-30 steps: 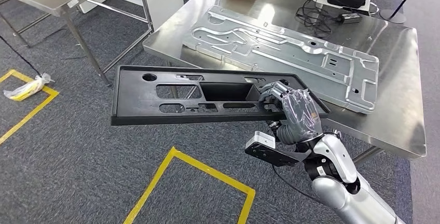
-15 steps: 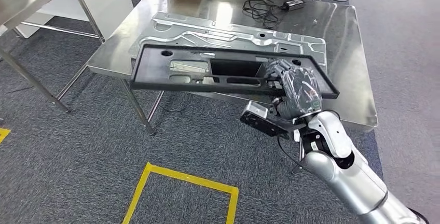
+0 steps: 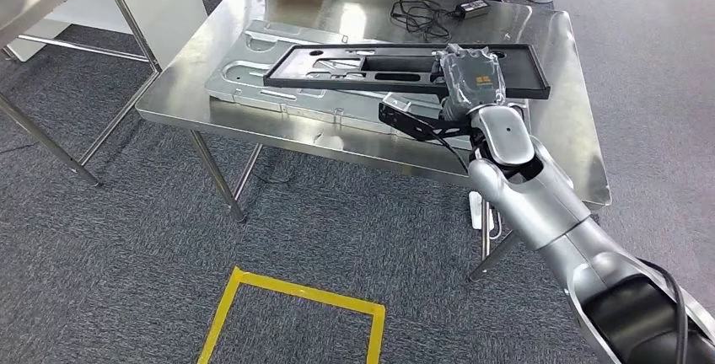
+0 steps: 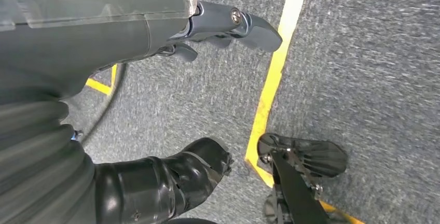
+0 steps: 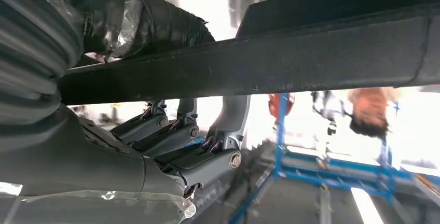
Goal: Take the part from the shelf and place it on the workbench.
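Black part [image 3: 396, 67] grasped by right robot hand [image 3: 469, 78] near one end, held level above counter [image 3: 253, 120], over grey metal panel [image 3: 278, 94] lying there; apparently positioned for set-down. Left robot hand [image 4: 155, 22] hung empty, fingers apart, over floor.

The right hand [image 5: 129, 125] grips the edge of the black part [image 5: 290, 58] — thumb on one face, darker fingers [image 5: 176, 141] curled against the other. Past the part's long edge lie a blurred blue frame [image 5: 332, 175] and a person [image 5: 371, 112] — both out of focus.
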`<state>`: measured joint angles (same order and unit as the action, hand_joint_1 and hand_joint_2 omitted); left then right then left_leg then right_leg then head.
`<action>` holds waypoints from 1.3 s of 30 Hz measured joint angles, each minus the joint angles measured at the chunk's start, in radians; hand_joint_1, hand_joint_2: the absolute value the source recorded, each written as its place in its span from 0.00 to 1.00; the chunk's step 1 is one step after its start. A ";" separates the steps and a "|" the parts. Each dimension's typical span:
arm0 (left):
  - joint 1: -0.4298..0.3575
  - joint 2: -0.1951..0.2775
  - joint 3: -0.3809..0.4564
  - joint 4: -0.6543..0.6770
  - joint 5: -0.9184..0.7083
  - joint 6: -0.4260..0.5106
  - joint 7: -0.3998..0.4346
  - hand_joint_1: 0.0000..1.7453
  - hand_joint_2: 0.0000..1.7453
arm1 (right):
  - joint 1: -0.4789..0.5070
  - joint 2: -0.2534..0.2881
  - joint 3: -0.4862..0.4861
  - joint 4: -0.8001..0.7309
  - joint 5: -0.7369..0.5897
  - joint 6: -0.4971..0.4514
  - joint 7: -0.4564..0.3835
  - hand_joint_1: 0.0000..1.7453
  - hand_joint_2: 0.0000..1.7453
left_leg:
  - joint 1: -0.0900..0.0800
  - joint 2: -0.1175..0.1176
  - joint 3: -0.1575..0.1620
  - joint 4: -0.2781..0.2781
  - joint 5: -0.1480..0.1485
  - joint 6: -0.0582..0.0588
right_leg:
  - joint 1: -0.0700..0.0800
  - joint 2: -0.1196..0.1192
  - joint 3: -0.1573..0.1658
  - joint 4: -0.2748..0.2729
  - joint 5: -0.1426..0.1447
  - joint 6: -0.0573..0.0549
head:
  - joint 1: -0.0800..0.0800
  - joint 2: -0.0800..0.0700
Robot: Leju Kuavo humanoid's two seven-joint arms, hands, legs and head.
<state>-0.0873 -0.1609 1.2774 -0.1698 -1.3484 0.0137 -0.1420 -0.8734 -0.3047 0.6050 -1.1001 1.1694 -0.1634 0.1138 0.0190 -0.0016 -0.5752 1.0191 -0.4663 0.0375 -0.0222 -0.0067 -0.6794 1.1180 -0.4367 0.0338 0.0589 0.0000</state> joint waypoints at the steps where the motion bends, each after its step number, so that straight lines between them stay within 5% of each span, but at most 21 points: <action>1: 0.000 -0.001 0.000 0.000 0.000 0.001 0.001 0.00 1.00 | -0.019 0.014 0.004 0.040 0.000 -0.002 -0.001 1.00 1.00 | -0.001 0.001 0.003 0.000 -0.003 -0.005 | 0.003 -0.003 0.025 -0.053 0.017 -0.004 | 0.000 0.000; 5: 0.000 -0.002 0.000 0.000 0.001 0.002 0.004 0.00 1.00 | -0.055 0.057 0.019 0.137 -0.011 -0.006 -0.006 1.00 1.00 | -0.001 0.006 0.007 -0.003 -0.011 -0.029 | 0.012 -0.001 0.046 -0.092 0.013 -0.024 | -0.001 0.000; 7: 0.000 -0.002 0.000 0.000 0.002 0.004 0.005 0.00 1.00 | -0.060 0.077 0.028 0.164 -0.017 -0.006 -0.013 1.00 1.00 | 0.001 0.006 -0.009 0.039 -0.038 -0.038 | 0.008 0.002 0.056 -0.102 0.013 -0.039 | 0.000 0.000; 10: 0.001 -0.003 0.000 0.000 0.007 0.006 0.008 0.00 1.00 | -0.057 0.108 0.062 0.187 -0.016 -0.005 -0.018 1.00 1.00 | 0.003 0.005 -0.107 0.223 -0.114 -0.045 | 0.010 0.010 0.063 -0.104 0.007 -0.055 | -0.001 0.000; 12: 0.001 -0.002 0.000 0.000 0.008 0.007 0.010 0.00 1.00 | -0.046 0.127 0.095 0.191 -0.015 -0.004 -0.019 1.00 1.00 | 0.003 0.005 -0.151 0.277 -0.107 -0.046 | 0.014 0.018 0.066 -0.100 0.001 -0.058 | -0.001 0.000; 16: 0.001 -0.001 0.000 0.000 0.008 0.008 0.010 0.00 1.00 | -0.035 0.156 0.136 0.192 -0.025 0.003 -0.021 1.00 1.00 | 0.000 0.001 -0.075 0.068 0.022 -0.032 | 0.020 0.026 0.070 -0.081 -0.018 -0.049 | -0.001 0.000; 22: 0.001 -0.002 0.000 0.000 0.008 0.008 0.004 0.00 1.00 | -0.038 0.173 0.158 0.194 -0.050 0.014 -0.028 1.00 1.00 | 0.001 -0.001 -0.048 0.009 0.033 -0.008 | 0.020 0.022 0.056 -0.053 -0.044 -0.020 | 0.000 0.000; 26: 0.000 -0.002 0.000 0.000 0.008 0.009 0.004 0.00 1.00 | -0.038 0.173 0.164 0.197 -0.056 0.016 -0.030 1.00 1.00 | 0.003 0.000 -0.041 0.004 0.031 0.005 | 0.010 0.015 -0.058 0.172 -0.139 -0.002 | 0.000 0.000; 28: 0.001 -0.003 0.000 0.000 0.008 0.010 0.003 0.00 1.00 | -0.035 0.173 0.167 0.201 -0.061 0.017 -0.032 1.00 1.00 | 0.003 -0.001 -0.036 0.004 0.027 0.004 | 0.007 0.012 -0.070 0.176 -0.111 0.001 | 0.000 0.000; 30: 0.002 -0.004 0.001 0.000 0.008 0.012 0.003 0.00 1.00 | -0.036 0.173 0.169 0.205 -0.065 0.015 -0.033 1.00 1.00 | 0.003 -0.002 -0.027 0.005 0.021 -0.001 | 0.007 0.007 -0.015 0.047 -0.033 -0.005 | 0.000 0.000; 32: 0.002 -0.005 0.001 0.000 0.008 0.015 0.003 0.00 1.00 | -0.041 0.173 0.169 0.207 -0.065 0.011 -0.033 1.00 1.00 | 0.000 -0.002 -0.022 0.005 0.016 -0.010 | 0.013 0.003 0.038 -0.063 0.007 -0.015 | 0.000 0.000; 36: 0.001 -0.005 0.001 0.000 0.008 0.019 0.003 0.00 1.00 | -0.046 0.172 0.171 0.207 -0.054 -0.008 -0.017 1.00 1.00 | -0.001 0.001 -0.021 0.006 0.009 -0.030 | 0.017 0.007 0.055 -0.096 0.007 -0.032 | 0.000 0.000; 39: 0.002 -0.004 0.001 0.000 0.008 0.021 0.003 0.00 1.00 | -0.050 0.164 0.171 0.193 -0.042 -0.051 0.009 1.00 1.00 | 0.001 0.001 -0.071 0.117 -0.054 -0.042 | 0.012 0.007 0.068 -0.110 0.010 -0.051 | -0.001 0.000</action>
<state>-0.0849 -0.1650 1.2782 -0.1696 -1.3408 0.0347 -0.1386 -0.9231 -0.1408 0.7763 -0.9073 1.1271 -0.2142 0.1228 0.0202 -0.0010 -0.6461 1.1358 -0.5205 -0.0045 -0.0106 0.0007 -0.6118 1.0078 -0.4264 -0.0170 0.0581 0.0000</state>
